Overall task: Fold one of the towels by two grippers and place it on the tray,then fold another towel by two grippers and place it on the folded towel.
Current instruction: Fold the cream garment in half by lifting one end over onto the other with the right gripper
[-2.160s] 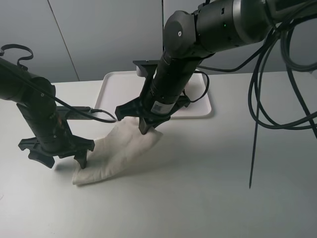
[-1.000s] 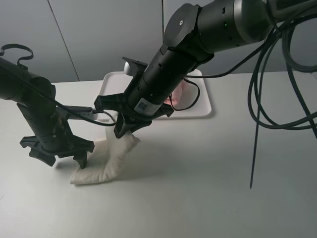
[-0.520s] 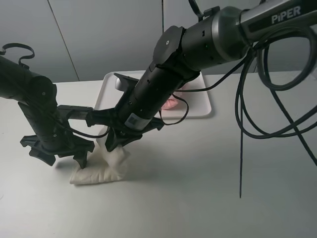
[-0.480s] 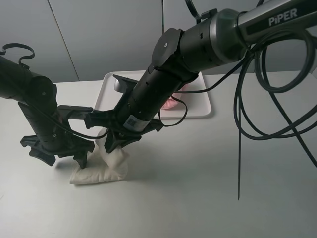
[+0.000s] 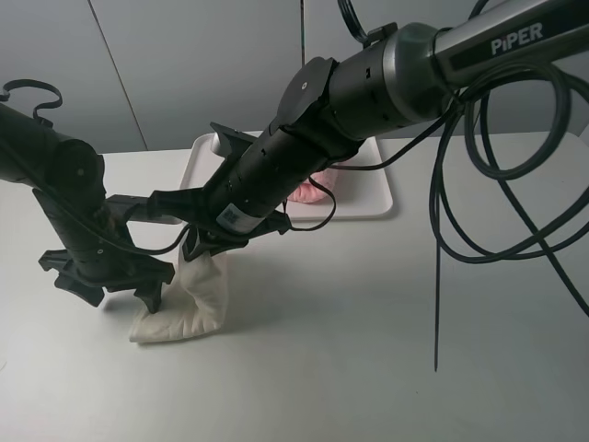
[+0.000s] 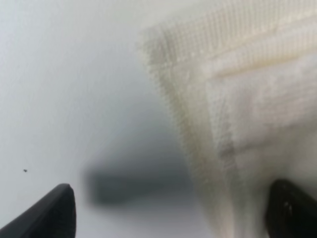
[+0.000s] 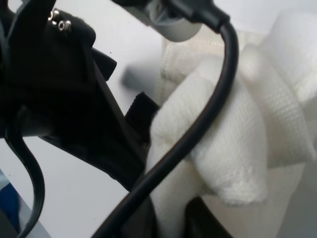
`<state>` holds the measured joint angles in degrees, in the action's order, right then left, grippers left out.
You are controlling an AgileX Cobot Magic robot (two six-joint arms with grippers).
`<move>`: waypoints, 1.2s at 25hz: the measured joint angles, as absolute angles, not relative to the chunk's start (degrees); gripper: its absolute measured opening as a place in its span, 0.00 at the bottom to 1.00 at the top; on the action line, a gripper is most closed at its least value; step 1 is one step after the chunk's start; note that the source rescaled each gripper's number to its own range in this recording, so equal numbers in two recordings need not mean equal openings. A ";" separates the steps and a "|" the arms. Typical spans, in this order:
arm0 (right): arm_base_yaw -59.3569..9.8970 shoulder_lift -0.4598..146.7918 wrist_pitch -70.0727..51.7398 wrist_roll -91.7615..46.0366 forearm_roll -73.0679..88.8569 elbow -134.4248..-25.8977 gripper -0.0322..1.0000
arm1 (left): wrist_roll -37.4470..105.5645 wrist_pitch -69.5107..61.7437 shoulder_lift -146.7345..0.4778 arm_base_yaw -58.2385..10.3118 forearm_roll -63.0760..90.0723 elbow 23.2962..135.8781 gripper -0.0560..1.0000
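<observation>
On the table point(image 5: 368, 331), the biggest thing in view is the right arm point(image 5: 368, 87), which has swung across from the tray side toward the left arm point(image 5: 69, 207) over the last couple of seconds, so its gripper point(image 5: 207, 247) now sits close to the other one. The tray point(image 5: 373, 198) lies behind it at the back of the table, and with the arm out of the way the pink towel point(image 5: 308, 189) shows on it as a small folded patch, so the first half of the task looks done. The cream-white towel point(image 5: 189, 304) has changed most: its lifted edge has been carried over toward its far side, and the cloth that lay spread out now stands bunched in a hump, its lower edge on the table just beside the left gripper point(image 5: 106, 281). The right gripper's jaws are pressed together on the raised edge of that towel; the wrist view shows cloth gathered at the fingers. The left gripper stands spread wide, holding nothing, its fingers point(image 6: 49, 213) either side of the towel's corner. I judge the fold nearly over, with laying the edge down still ahead
</observation>
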<state>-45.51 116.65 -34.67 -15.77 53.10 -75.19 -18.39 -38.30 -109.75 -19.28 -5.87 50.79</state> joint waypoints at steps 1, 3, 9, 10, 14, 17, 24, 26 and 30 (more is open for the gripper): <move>-45.51 116.77 -34.66 -15.77 53.10 -75.19 0.09 | -17.98 -38.56 -109.80 -19.26 -5.87 50.90 1.00; -45.51 117.31 -34.59 -15.84 53.57 -75.19 0.09 | -17.70 -39.02 -109.88 -19.00 -5.71 51.12 1.00; -45.51 119.38 -33.50 -16.95 58.32 -75.19 0.09 | -14.34 -41.96 -107.27 -15.17 -5.27 50.67 1.00; -45.51 119.54 -33.24 -17.76 59.70 -75.19 0.09 | -13.45 -42.70 -105.97 -13.82 -5.27 50.61 1.00; -45.51 119.68 -32.49 -21.62 65.02 -75.19 0.09 | -10.39 -44.67 -100.33 -8.58 -5.27 50.53 1.00; -45.51 119.68 -32.11 -23.81 68.24 -75.19 0.09 | -9.04 -45.83 -97.24 -5.65 -5.06 50.53 1.00; -45.61 119.68 -32.01 -25.07 67.50 -75.19 0.09 | -7.27 -46.54 -95.93 -4.09 -3.57 50.53 1.00; -45.61 119.68 -31.90 -23.37 64.98 -75.19 0.09 | -6.78 -46.54 -95.93 -4.09 -2.88 50.53 1.00; -45.61 119.68 -31.68 -17.33 57.11 -75.19 0.09 | -6.31 -46.54 -95.93 -4.09 -2.77 50.53 1.00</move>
<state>-45.61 119.68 -31.68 -17.33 57.11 -75.19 -6.31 -46.54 -95.93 -4.09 -2.77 50.53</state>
